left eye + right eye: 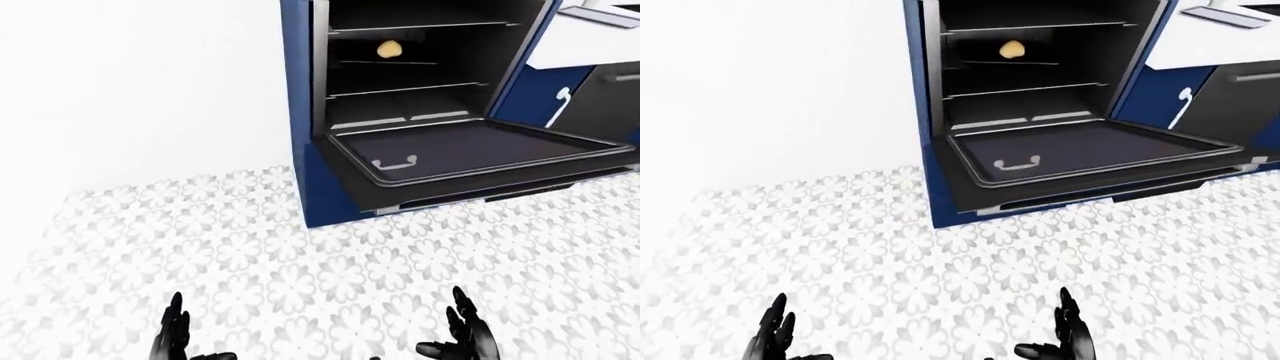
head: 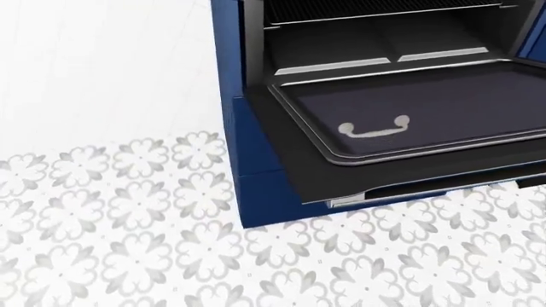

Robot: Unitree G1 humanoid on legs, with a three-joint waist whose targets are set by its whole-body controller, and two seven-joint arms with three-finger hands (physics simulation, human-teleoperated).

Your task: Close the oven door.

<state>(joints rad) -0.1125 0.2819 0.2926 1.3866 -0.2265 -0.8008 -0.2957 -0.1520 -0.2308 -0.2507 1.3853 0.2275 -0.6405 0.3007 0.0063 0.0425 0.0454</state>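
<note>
I see the oven door (image 1: 470, 161) lying flat open at the upper right of the left-eye view, well apart from my left hand (image 1: 175, 337) and right hand (image 1: 465, 334), both with released fingers holding nothing. Walking closer, my legs may hit its low edge.

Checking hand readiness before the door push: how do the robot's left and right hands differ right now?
In the left-eye view the left hand sits at lower left, farther from the open oven door; the right hand sits right of centre, below the door. Both are black, open-fingered, raised over the floor tiles, touching nothing.
</note>
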